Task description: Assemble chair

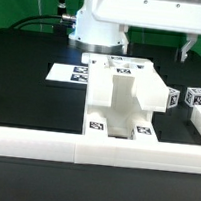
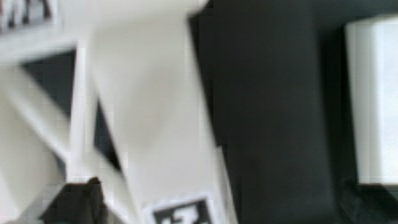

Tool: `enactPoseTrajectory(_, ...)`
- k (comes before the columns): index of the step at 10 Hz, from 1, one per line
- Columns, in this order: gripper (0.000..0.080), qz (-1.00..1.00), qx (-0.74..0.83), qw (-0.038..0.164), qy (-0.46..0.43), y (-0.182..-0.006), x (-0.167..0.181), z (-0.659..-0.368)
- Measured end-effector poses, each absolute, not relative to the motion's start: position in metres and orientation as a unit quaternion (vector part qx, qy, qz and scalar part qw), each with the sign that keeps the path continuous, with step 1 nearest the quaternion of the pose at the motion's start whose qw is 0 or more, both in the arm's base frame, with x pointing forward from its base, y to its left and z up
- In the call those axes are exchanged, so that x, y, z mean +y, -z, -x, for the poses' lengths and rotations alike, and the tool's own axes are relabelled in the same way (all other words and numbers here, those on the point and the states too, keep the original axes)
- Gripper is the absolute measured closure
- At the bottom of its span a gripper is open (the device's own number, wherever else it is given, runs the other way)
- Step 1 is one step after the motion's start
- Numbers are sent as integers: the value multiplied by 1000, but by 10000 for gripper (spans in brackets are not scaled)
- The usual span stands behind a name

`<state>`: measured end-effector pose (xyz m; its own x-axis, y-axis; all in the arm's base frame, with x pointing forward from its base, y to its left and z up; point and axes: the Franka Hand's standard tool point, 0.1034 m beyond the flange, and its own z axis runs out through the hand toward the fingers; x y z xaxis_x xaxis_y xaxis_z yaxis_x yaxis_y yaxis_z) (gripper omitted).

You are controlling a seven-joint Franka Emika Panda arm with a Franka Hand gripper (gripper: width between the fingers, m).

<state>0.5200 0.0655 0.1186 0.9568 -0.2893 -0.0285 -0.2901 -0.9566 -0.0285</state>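
Note:
The chair [image 1: 119, 100] stands mid-table as a partly joined boxy stack of white slotted panels with black-and-white tags. Two small tagged cubes [image 1: 172, 98] [image 1: 196, 97] lie on the exterior view's right of it. My gripper [image 1: 153, 48] hangs just above the chair's back end, with its dark fingers [image 1: 184, 49] spread wide and nothing between them. In the wrist view the chair's white panels [image 2: 151, 110] fill the left half of the picture, close and blurred, with a tag [image 2: 178, 212] near one dark finger [image 2: 80, 200]. The gripper [image 2: 199, 210] sits over them.
The marker board [image 1: 73, 74] lies flat behind the chair on the exterior view's left. A long low white rail [image 1: 44, 145] runs along the front and up the right side [image 1: 199, 124]. The robot base [image 1: 96, 28] stands at the back.

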Motion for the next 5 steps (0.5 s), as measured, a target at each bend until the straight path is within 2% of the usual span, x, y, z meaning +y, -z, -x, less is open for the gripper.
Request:
enactPoseTrajectory(1,150,987,160,18,-16,-121,85,-507)
enactPoseTrajectory(3,150,982,188,16,-20,-113,134,-488)
enactPoseTrajectory(4,150,983,180,15,-18,-107,148,-484)
enactPoseTrajectory(5,150,984,175,16,-17,-108,144,-486)
